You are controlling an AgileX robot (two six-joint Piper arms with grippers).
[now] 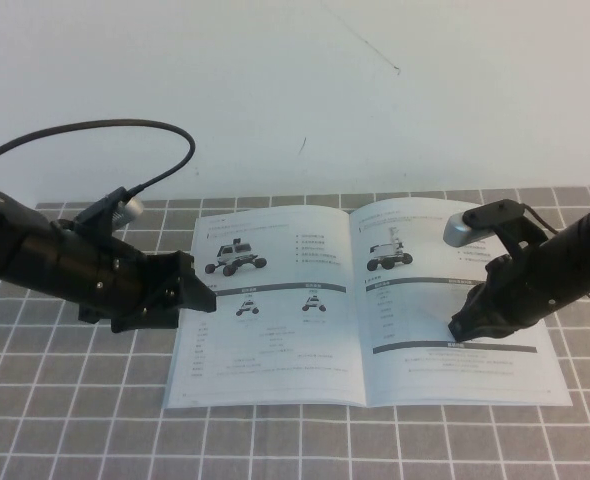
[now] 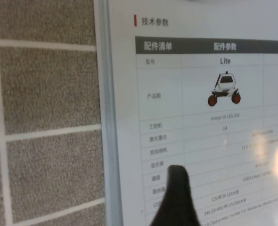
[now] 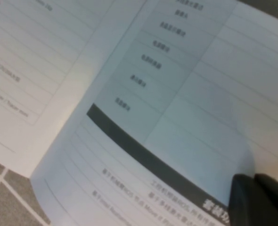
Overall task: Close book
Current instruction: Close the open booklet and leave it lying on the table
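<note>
I see the book [image 1: 275, 330] open flat on the tabletop [image 1: 75, 420]. Left gripper [image 1: 207, 297], closed, at its left edge; right gripper [image 1: 459, 330], closed, on the right page [image 1: 425, 375].

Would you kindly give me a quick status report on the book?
Left pincer at left edge of book. Right pincer at right page. Book open flat, nothing obstructing.

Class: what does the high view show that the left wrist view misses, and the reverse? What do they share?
High only: the whole open book, with the right claw over its right page. Left wrist only: the legible Lite rover entry. Shared: the left page, the checked mat, and the left claw at that page's outer edge.
</note>
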